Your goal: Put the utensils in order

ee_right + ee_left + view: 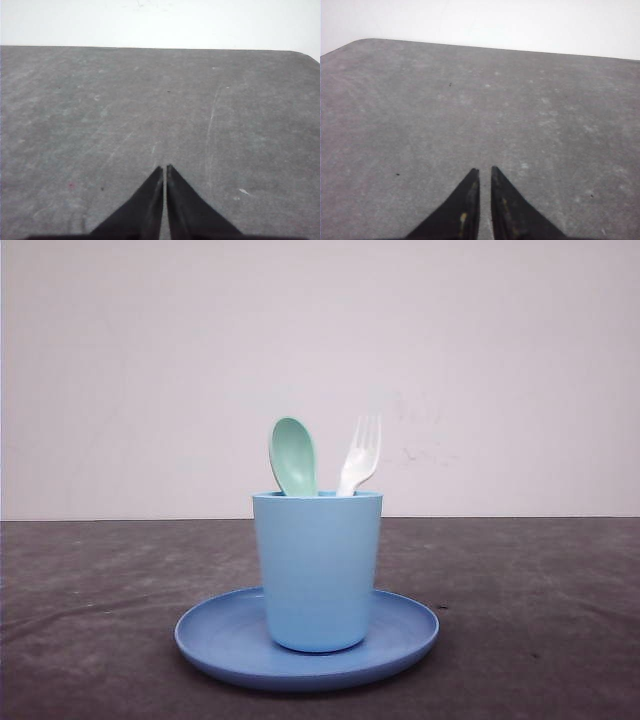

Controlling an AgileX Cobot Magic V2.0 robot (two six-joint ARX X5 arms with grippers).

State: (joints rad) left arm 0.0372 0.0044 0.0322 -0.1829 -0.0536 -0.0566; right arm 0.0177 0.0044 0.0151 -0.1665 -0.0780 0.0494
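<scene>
so the left gripper has its jaws nearly together, only a thin slit between the black fingertips, holding nothing and hanging above bare grey table. likewise the right gripper is drawn closed, tips almost meeting, nothing held, with scuffed tabletop beyond it. in the front view the mint-green spoon and the white fork both stand in the light blue cup, handles down inside, heads up above the rim. the spoon's bowl leans slightly left, the fork's tines lean right; how their lower ends sit is hidden. the cup stands upright on the blue plate.
</scene>
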